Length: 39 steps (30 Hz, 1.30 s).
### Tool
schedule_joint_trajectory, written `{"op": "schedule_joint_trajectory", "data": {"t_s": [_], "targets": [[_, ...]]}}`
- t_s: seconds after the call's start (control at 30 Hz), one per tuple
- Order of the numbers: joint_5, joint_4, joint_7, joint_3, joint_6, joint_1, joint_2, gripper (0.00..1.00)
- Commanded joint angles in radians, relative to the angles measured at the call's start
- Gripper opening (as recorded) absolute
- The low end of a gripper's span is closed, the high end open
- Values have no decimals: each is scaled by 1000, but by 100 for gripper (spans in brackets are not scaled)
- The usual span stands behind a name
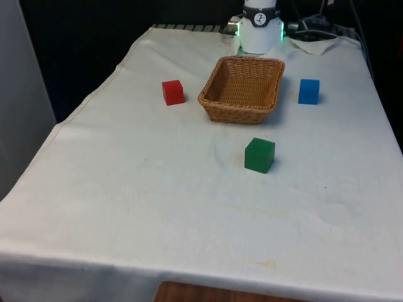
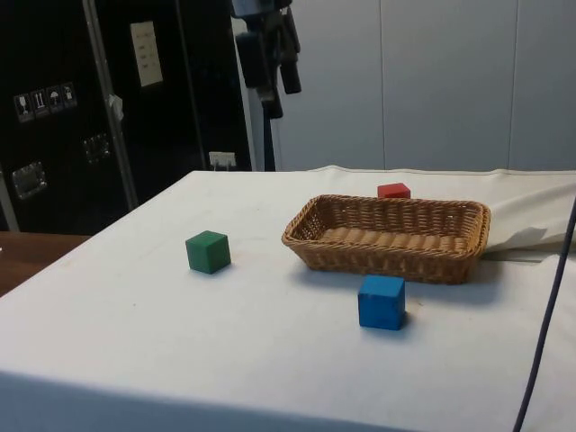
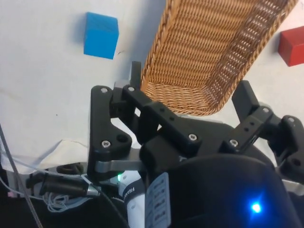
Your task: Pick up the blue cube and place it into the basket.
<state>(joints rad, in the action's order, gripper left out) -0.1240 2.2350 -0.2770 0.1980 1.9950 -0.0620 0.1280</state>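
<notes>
**Blue cube on cloth beside basket**

Cube count: one blue cube [image 1: 308, 91], one red cube [image 1: 172, 92], one green cube [image 1: 259, 155], plus one wicker basket [image 1: 214, 100].

The blue cube sits flat at the front view's upper right, slightly apart from the basket's long side, with bare tabletop [image 1: 157, 207] around it.

The gripper [image 2: 281, 85] hangs high at the side view's top; its jaws are spread and hold nothing.

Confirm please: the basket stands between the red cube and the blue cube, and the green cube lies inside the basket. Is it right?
Not quite. The green cube sits on the cloth outside the basket, nearer the camera, as the front view shows. The basket does stand between the red cube and the blue cube.
</notes>
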Motion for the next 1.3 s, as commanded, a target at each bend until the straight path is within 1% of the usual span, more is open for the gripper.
{"op": "schedule_joint_trajectory", "data": {"t_s": [0.0,0.13,0.17,0.2,0.37,0.4,0.43,0.47,0.63,0.67,0.7,0.77,0.93,0.97,1.0,1.03,1.27], "targets": [[-6,18,-15,5,18,-3,13,100],[-5,47,-37,28,31,-3,27,100],[0,32,-23,23,14,0,17,100],[-4,54,-42,34,35,-3,30,100],[-3,97,-76,68,59,-3,49,100],[0,85,-65,65,42,0,41,100],[-3,105,-83,74,67,-3,52,100],[-4,119,-95,85,80,-2,56,100],[-3,156,-122,109,125,-3,68,100],[-2,164,-126,113,133,-3,71,100],[0,153,-117,111,116,0,62,100],[2,187,-140,126,159,-4,78,100],[10,226,-162,146,209,-4,91,100],[11,241,-169,153,227,-4,98,100],[4,233,-166,154,213,0,90,100],[11,248,-172,156,235,-4,102,100],[5,303,-194,171,300,-2,132,100]]}}
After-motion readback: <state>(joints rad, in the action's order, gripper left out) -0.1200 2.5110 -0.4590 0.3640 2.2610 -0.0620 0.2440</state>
